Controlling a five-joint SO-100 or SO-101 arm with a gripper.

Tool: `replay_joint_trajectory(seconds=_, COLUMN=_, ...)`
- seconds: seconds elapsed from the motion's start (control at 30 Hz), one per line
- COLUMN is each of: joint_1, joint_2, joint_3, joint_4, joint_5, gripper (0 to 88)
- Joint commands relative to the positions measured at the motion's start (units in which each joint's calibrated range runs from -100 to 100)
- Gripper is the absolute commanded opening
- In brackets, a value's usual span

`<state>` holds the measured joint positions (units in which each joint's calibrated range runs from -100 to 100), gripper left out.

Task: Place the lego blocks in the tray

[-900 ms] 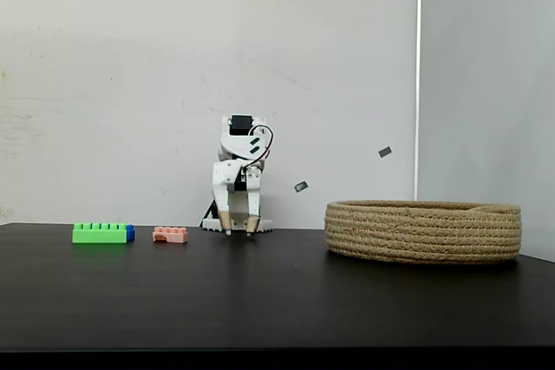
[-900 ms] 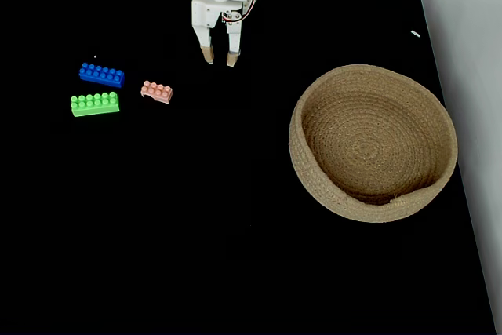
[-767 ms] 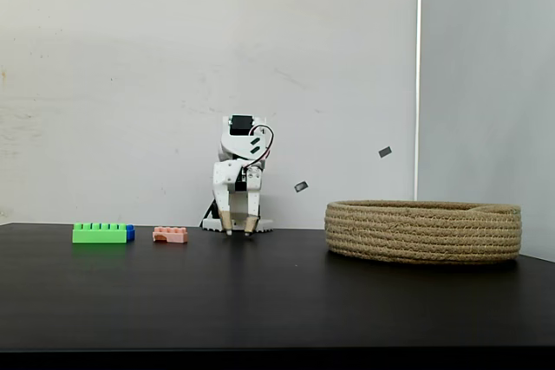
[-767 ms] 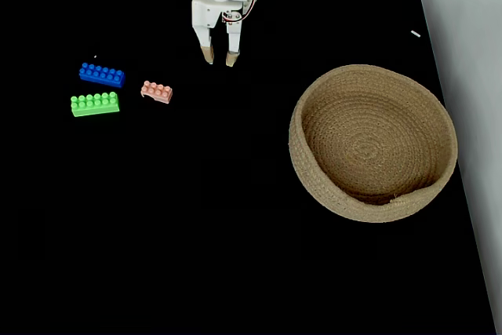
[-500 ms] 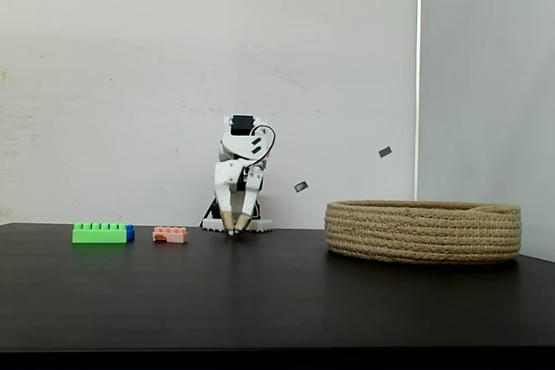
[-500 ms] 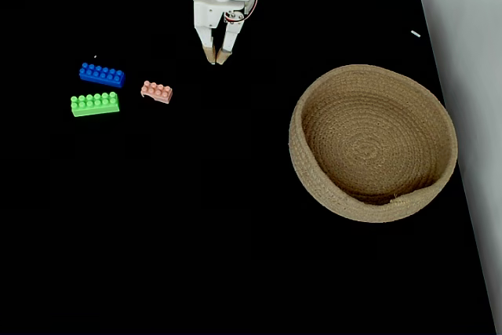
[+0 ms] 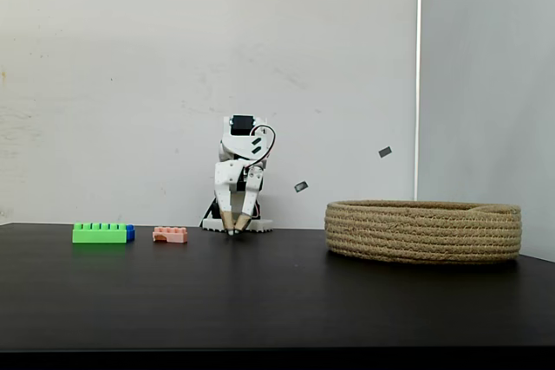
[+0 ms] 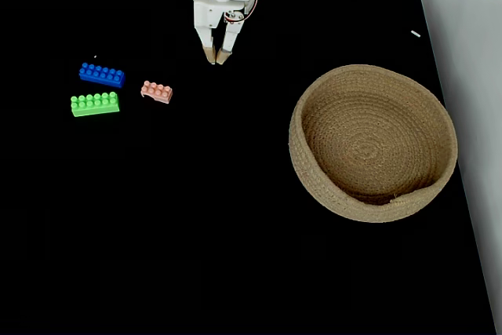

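Three lego blocks lie on the black table at the left: a long green one, a blue one whose end peeks out behind the green one, and a short salmon-pink one. The tray, a round coiled-rope basket, stands at the right with nothing in it. My white gripper hangs at the back of the table, fingertips together and pointing down, holding nothing, to the right of the blocks.
The black table runs to a white wall behind. Small grey tape marks stick to the wall. The arm's base sits at the back edge.
The gripper's fingers have closed together from an open stance. The blocks and the tray have not moved.
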<state>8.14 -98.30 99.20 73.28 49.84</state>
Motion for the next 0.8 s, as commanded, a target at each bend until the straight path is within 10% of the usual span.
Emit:
replay_joint_trajectory(seconds=0.0, joint_1=-0.31, joint_2=-0.41, joint_3=0.8, joint_4=0.31, joint_5=0.2, gripper=0.0)
replay_joint_trajectory(seconds=0.77, joint_1=-0.39, joint_2=-0.41, joint_3=0.8, joint_4=0.39, joint_5=0.0, gripper=0.0)
